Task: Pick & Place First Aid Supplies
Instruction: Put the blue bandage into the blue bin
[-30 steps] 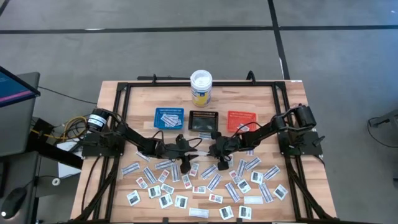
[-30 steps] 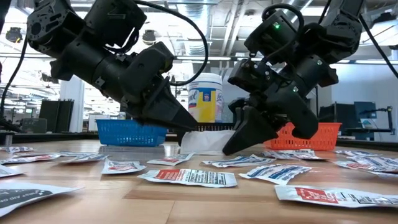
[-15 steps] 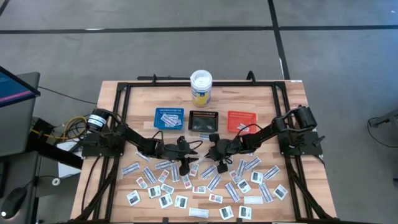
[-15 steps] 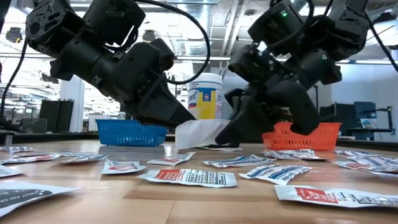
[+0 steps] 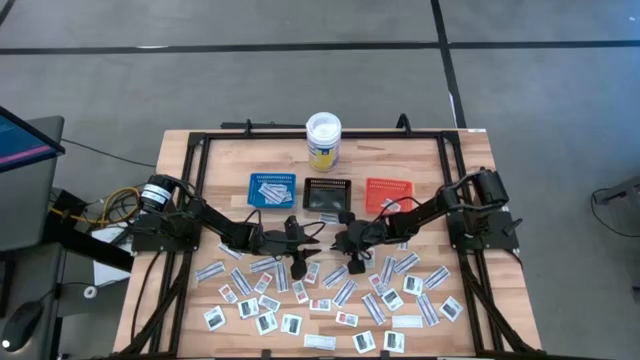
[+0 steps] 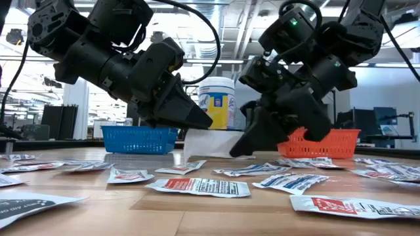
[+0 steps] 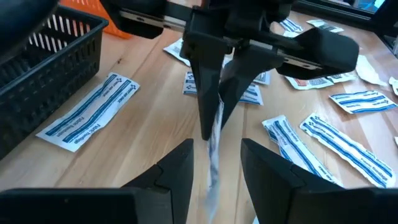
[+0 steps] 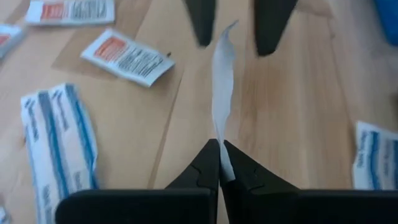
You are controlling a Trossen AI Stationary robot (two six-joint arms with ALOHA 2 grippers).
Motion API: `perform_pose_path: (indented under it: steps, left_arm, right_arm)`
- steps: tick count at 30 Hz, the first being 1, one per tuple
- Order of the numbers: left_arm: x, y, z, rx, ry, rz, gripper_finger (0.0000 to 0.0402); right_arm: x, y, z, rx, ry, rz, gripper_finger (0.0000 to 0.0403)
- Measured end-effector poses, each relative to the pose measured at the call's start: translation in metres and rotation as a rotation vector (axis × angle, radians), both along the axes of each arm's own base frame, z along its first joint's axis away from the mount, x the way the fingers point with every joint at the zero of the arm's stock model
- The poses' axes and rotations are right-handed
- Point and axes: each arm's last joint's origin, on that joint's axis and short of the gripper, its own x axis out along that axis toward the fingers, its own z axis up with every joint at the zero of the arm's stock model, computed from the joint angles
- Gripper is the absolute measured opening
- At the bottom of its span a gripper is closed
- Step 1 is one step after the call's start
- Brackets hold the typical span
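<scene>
Dozens of flat paper packets, white-and-blue strips and squarish white ones, lie flat on the near half of the wooden table. My right gripper is shut on one white packet, which stands on edge. Its free end reaches between the open fingers of my left gripper, which meets it from the table's left and touches nothing. In the high view the two grippers face each other at the table's middle. From the low view the packet shows between them. My right gripper pinches the white packet's near end between its two fingers. The fingers come slanting down from the table's right and lie along the packet. The packet stands on edge and points at my left gripper. I cannot tell whether its lower edge touches the table.
Behind the grippers stand a blue tray with a few strips in it, a black tray and an orange tray. A white-lidded tub stands at the far edge. A black frame runs around the table.
The packet in my right gripper has come up a little from its low place by the table. Its free end has gone toward my left gripper's fingers.
</scene>
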Motion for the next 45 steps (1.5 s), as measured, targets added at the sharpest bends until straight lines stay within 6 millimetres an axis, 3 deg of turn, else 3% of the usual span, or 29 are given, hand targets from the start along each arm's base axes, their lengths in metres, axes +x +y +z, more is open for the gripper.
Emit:
perform_pose_path:
  steps: [10,21,31,36,41,45]
  left_arm:
    - [0.0,0.0,0.0,0.022,0.003,-0.01,0.0127]
    - [0.0,0.0,0.0,0.049,0.006,-0.021,0.0011]
    - [0.0,0.002,0.0,0.075,0.001,0.067,0.0007]
    - [-0.011,0.002,0.026,0.191,-0.041,0.159,0.001]
    - [-0.042,0.006,0.063,0.38,0.018,0.327,0.0008]
    - [-0.067,0.023,0.082,0.358,0.047,0.51,0.0017]
  right_arm:
    - [0.002,-0.002,0.003,0.01,-0.032,-0.011,0.0001]
    - [0.007,-0.001,0.01,0.027,-0.121,-0.013,0.0005]
    - [0.004,-0.001,0.006,0.046,-0.067,-0.033,0.0086]
    - [0.004,-0.001,0.005,0.048,-0.063,-0.035,0.0115]
    - [0.004,-0.001,0.005,0.046,-0.054,-0.035,0.0134]
    - [0.003,-0.001,0.004,0.061,-0.042,-0.049,0.0142]
